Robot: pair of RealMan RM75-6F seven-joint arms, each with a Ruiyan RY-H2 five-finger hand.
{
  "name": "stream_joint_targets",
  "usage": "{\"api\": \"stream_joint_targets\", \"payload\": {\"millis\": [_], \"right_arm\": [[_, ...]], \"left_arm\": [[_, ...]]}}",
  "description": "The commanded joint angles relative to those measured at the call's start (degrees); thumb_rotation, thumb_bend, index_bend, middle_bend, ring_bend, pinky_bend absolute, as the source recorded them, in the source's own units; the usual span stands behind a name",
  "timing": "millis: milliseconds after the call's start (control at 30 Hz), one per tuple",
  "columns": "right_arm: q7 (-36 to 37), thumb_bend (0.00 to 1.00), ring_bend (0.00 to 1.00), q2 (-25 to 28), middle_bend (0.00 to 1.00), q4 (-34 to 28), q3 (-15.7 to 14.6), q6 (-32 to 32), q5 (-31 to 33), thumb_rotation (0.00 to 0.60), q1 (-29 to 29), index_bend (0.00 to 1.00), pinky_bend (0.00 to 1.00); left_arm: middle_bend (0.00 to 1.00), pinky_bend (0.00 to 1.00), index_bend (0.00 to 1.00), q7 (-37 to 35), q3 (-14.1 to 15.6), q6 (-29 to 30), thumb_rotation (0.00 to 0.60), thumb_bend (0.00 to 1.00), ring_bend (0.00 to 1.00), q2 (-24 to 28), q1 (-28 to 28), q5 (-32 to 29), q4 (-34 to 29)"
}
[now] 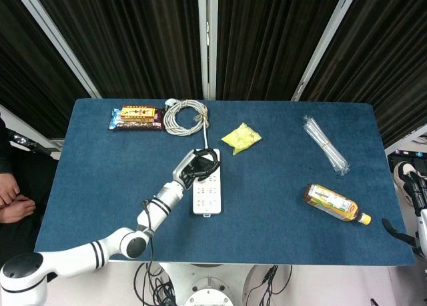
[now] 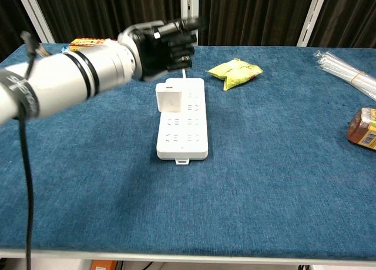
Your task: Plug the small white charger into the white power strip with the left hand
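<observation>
The white power strip (image 1: 207, 193) lies lengthwise at the middle of the blue table (image 1: 100, 186). In the chest view the small white charger (image 2: 168, 98) stands upright in the strip (image 2: 183, 129), on its far left side. My left hand (image 2: 161, 43) hovers above and behind the charger, blurred, holding nothing, with its fingers loosely bent. From the head camera the left hand (image 1: 198, 166) covers the strip's far end and hides the charger. My right hand (image 1: 412, 198) hangs off the table's right edge, empty, its fingers apart.
Snack bars (image 1: 137, 117) and a coiled white cable (image 1: 185, 115) lie at the far left. A yellow packet (image 1: 241, 138) sits just beyond the strip. On the right are a clear plastic sleeve (image 1: 325, 144) and a lying drink bottle (image 1: 335, 203).
</observation>
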Motion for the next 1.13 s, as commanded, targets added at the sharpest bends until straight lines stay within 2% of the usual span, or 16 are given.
{"api": "stream_joint_targets", "payload": {"millis": [33,100,167,233,333,433,533,667,733,900,1133], "right_arm": [[0.2,0.11,0.0,0.2,0.02,0.1,0.0,-0.3,-0.2,0.6,0.2,0.0,0.0],[0.5,0.11,0.0,0.4,0.02,0.2,0.0,-0.7,-0.3,0.6,0.5,0.0,0.0],[0.5,0.11,0.0,0.8,0.02,0.4,-0.1,-1.5,-0.5,0.6,0.9,0.0,0.0],[0.9,0.12,0.0,1.0,0.02,0.8,-0.1,-2.5,-0.5,0.6,1.5,0.0,0.0],[2.0,0.12,0.0,1.1,0.02,1.7,0.0,-3.2,-0.6,0.6,2.0,0.0,0.0],[1.9,0.12,0.0,0.4,0.0,3.0,0.1,-2.4,-1.5,0.6,2.2,0.0,0.0],[2.5,0.12,0.0,0.0,0.0,4.0,-0.2,-2.5,-2.4,0.6,2.6,0.0,0.0],[4.1,0.05,0.0,-0.2,0.0,5.0,-0.4,-3.0,-3.3,0.6,3.3,0.0,0.0],[4.3,0.03,0.0,-0.2,0.0,5.4,-0.5,-3.1,-3.4,0.6,3.4,0.0,0.0],[4.6,0.03,0.0,-0.3,0.0,6.2,-0.8,-4.2,-3.3,0.6,4.0,0.0,0.0],[4.4,0.03,0.0,-1.5,0.0,7.4,-2.1,-4.8,-5.0,0.6,4.4,0.0,0.0]], "left_arm": [[0.83,0.83,0.75,2.4,-0.8,3.8,0.6,0.51,0.78,5.1,1.9,3.2,-4.5],[0.76,0.74,0.69,6.6,-0.2,5.9,0.6,0.49,0.7,8.0,2.7,4.9,-5.5],[0.66,0.61,0.62,14.9,1.1,9.3,0.6,0.4,0.58,11.2,3.8,7.0,-5.7],[0.59,0.51,0.56,25.9,2.4,13.6,0.6,0.28,0.49,14.5,5.4,8.6,-5.7],[0.52,0.4,0.48,42.5,4.4,20.9,0.6,0.18,0.4,19.1,8.8,10.5,-5.1],[0.42,0.28,0.39,56.1,6.4,27.3,0.6,0.15,0.3,22.9,12.9,10.7,-4.4],[0.28,0.13,0.26,65.2,8.7,30.5,0.6,0.13,0.16,27.3,16.9,9.5,-6.0],[0.12,0.02,0.11,75.1,12.5,33.6,0.6,0.1,0.03,33.5,22.4,7.5,-10.2],[0.07,0.0,0.08,77.9,14.0,35.6,0.6,0.09,0.0,35.8,25.0,6.7,-12.8],[0.06,0.0,0.08,79.0,19.7,38.9,0.6,0.09,0.0,40.9,31.6,6.1,-18.7],[0.06,0.0,0.09,75.0,26.3,46.2,0.6,0.09,0.0,41.0,39.2,10.7,-20.1]]}}
